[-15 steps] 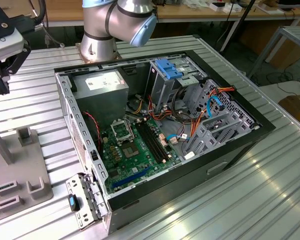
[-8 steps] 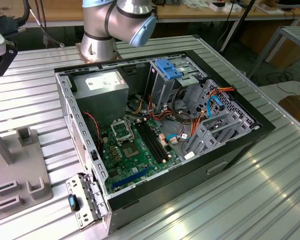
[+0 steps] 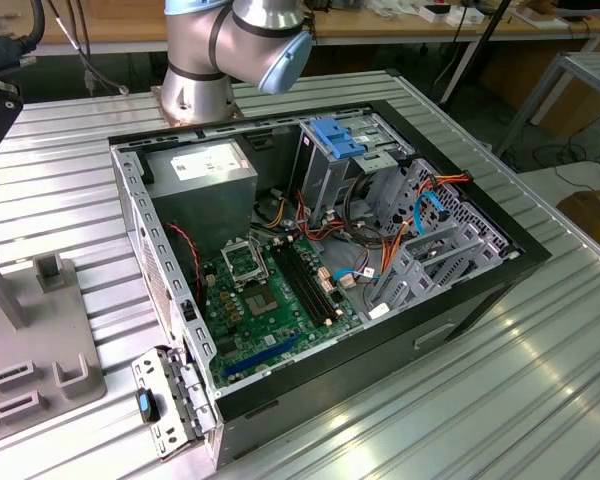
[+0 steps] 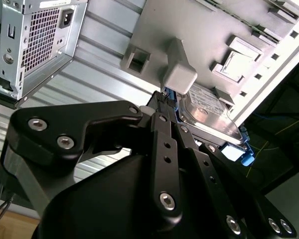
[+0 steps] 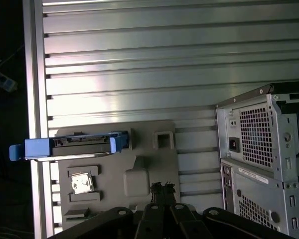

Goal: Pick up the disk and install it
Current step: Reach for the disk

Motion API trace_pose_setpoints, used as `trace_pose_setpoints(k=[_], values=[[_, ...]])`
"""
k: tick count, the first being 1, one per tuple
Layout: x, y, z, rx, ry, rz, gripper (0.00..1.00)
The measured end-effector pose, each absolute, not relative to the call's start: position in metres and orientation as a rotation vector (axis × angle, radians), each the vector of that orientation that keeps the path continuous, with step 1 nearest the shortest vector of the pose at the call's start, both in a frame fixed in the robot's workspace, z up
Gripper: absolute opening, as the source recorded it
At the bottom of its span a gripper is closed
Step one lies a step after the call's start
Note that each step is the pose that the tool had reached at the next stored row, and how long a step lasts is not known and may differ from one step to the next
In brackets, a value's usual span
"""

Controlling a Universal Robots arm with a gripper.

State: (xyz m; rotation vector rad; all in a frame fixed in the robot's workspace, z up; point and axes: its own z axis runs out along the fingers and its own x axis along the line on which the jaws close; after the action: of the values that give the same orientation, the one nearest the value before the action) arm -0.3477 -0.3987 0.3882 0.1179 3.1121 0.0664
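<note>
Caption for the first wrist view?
The gripper hovers over the grey holder, apart from the blue-framed disk resting on it.

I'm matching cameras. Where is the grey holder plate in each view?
Exterior view: grey holder plate at the exterior view's left, beside the computer case.
First wrist view: plate holds the disk, beside the case.
Second wrist view: plate beyond the gripper and disk.
Shared landmark: the case.

The case (image 3: 310, 260) is lying on the table (image 3: 540, 400), the arm's base (image 3: 195, 95) standing behind it. The fixture (image 3: 65, 325) is sitting off the case toward the exterior view's left, the disk (image 5: 70, 145) resting on its side farthest from the case.
</note>
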Motion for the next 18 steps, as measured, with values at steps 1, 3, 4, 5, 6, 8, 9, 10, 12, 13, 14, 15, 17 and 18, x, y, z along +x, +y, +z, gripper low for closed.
trace_pose_setpoints(k=[1,3,4,5,6,8,9,10,12,13,14,15,17,18], values=[[-0.348,-0.399,0.388,0.118,3.112,0.066,0.11],[-0.348,-0.399,0.388,0.118,3.112,0.066,0.11],[-0.348,-0.399,0.388,0.118,3.112,0.066,0.11],[-0.348,-0.399,0.388,0.118,3.112,0.066,0.11],[-0.349,-0.399,0.388,0.118,3.112,0.066,0.11],[-0.351,-0.399,0.388,0.118,3.112,0.066,0.11],[-0.356,-0.399,0.388,0.118,3.112,0.066,0.11],[-0.362,-0.399,0.388,0.118,3.112,0.066,0.11],[-0.371,-0.399,0.388,0.118,3.112,0.066,0.11],[-0.375,-0.399,0.388,0.118,3.112,0.066,0.11],[-0.381,-0.399,0.388,0.118,3.112,0.066,0.11],[-0.386,-0.399,0.388,0.118,3.112,0.066,0.11],[-0.392,-0.399,0.388,0.118,3.112,0.066,0.11],[-0.398,-0.398,0.388,0.118,3.112,0.066,0.11]])
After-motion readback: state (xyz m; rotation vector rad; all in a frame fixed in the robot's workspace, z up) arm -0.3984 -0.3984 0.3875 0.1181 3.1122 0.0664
